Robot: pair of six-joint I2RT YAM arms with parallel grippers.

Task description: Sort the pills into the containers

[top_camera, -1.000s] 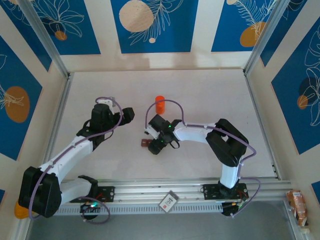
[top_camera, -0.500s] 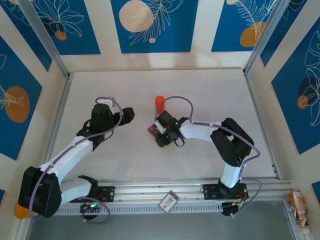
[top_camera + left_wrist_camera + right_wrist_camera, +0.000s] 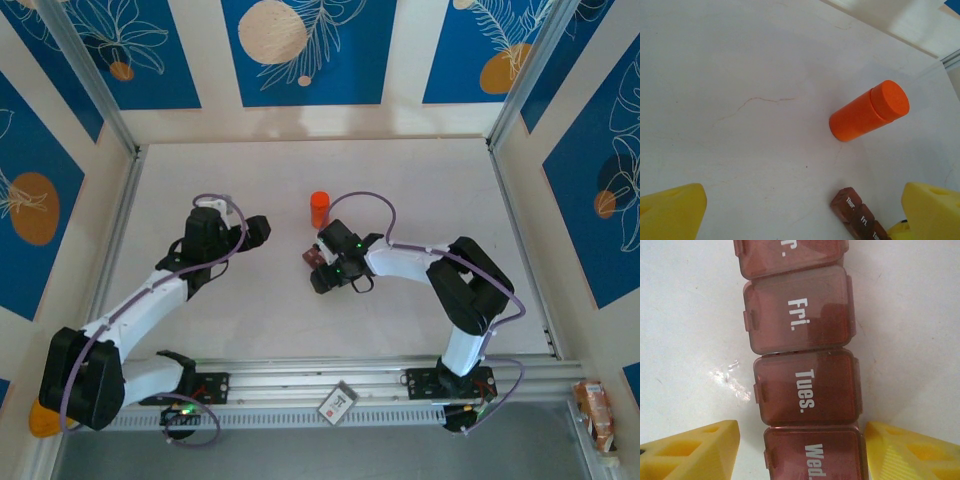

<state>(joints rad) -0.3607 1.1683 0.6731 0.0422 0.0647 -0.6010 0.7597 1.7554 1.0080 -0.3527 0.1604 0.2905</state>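
**Change noted.** The containers [image 3: 313, 257], a reddish-brown strip of joined day compartments, are now lying further up the tabletop [image 3: 430, 180] than a second ago. They are also nearer the orange bottle [image 3: 867, 112]. The right arm has swung round with them, so the strip appears to have been dragged or carried there.

The right gripper [image 3: 802, 432] is sitting over one end of the strip, its jaws spread to either side of the "Wed." compartment. One finger is standing clear, with bare tabletop showing between it and the strip. The other is lying just beside the wall or touching it; the wrist view is too close to settle which. Nothing is being pinched.

**Meaning for the task.** The strip is only being positioned. The lids in view ("Fri.", "Tues.", "Wed.") are all lying shut, so sorting is judged not yet begun. Whether the bottle is holding the pills cannot be told.

**Surroundings.** The bottle is standing upright with its cap on, near the strip's far end but apart from it. The left gripper [image 3: 802, 205] is hovering to their left, jaws spread wide and holding nothing.

**Obstructions.** The shut lids and the capped bottle are barring any transfer. The right arm is also crowding the strip.
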